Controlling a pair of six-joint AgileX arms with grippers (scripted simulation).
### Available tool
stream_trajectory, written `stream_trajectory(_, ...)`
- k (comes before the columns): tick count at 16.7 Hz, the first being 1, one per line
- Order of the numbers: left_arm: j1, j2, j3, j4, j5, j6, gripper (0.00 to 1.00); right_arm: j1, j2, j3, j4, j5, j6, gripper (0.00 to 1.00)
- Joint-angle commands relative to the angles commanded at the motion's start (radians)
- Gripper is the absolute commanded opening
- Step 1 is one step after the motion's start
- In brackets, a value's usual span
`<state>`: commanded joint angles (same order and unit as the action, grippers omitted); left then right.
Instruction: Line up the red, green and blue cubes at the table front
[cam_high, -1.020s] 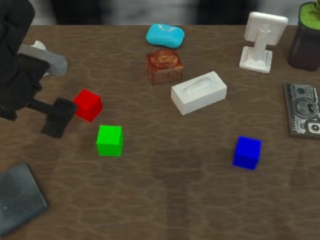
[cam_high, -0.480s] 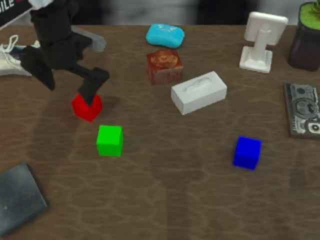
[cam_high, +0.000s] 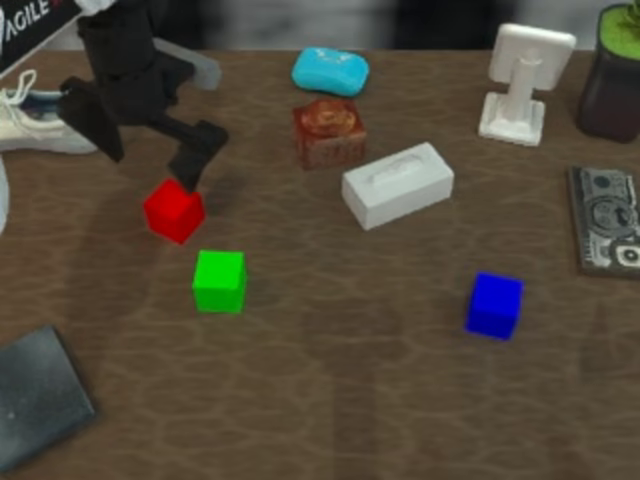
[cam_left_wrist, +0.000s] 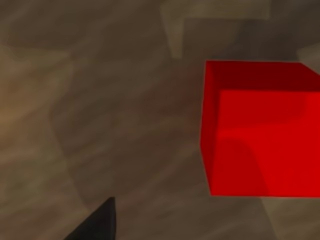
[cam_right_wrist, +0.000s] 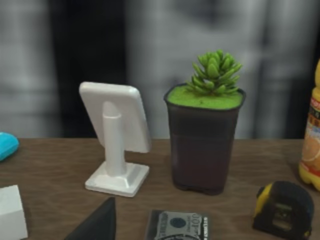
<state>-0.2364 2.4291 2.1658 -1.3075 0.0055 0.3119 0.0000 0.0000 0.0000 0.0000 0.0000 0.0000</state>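
Note:
The red cube (cam_high: 174, 210) sits at the table's left, with the green cube (cam_high: 219, 281) just in front of it to the right. The blue cube (cam_high: 494, 305) lies apart at the right. All three rest on the brown veined table (cam_high: 330, 400). My left gripper (cam_high: 146, 148) hovers open just behind the red cube, holding nothing. In the left wrist view the red cube (cam_left_wrist: 260, 130) is close, off to one side of a dark fingertip (cam_left_wrist: 99, 225). My right arm is outside the top view. One of its fingertips (cam_right_wrist: 97, 222) shows, with nothing held.
Behind the cubes lie a light blue pad (cam_high: 330, 70), a reddish-brown block (cam_high: 328, 132) and a white box (cam_high: 398, 184). At the right stand a white stand (cam_high: 522, 82), a plant pot (cam_high: 612, 80) and a banknote pad (cam_high: 608, 218). A dark slab (cam_high: 35, 395) lies front left.
My left arm swung in from the table's left edge to above and just behind the red cube, fingers spread. None of the cubes moved.

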Motion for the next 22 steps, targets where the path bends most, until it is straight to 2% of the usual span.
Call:
stream_trajectory(5, 0.002, 0.007, -0.038, 0.040, 0.000, 0.001, 1.00, 0.000, 0.000, 0.000, 0.000, 0.000, 0.000, 1.00)
stream_trajectory(11, 0.001, 0.070, -0.202, 0.277, 0.001, 0.002, 1.00, 0.000, 0.000, 0.000, 0.000, 0.000, 0.000, 1.00)
stream_trajectory(16, 0.001, 0.078, -0.219, 0.297, 0.001, 0.002, 1.00, 0.000, 0.000, 0.000, 0.000, 0.000, 0.000, 1.00)
stream_trajectory(22, 0.001, 0.078, -0.219, 0.297, 0.001, 0.002, 0.55, 0.000, 0.000, 0.000, 0.000, 0.000, 0.000, 1.00)
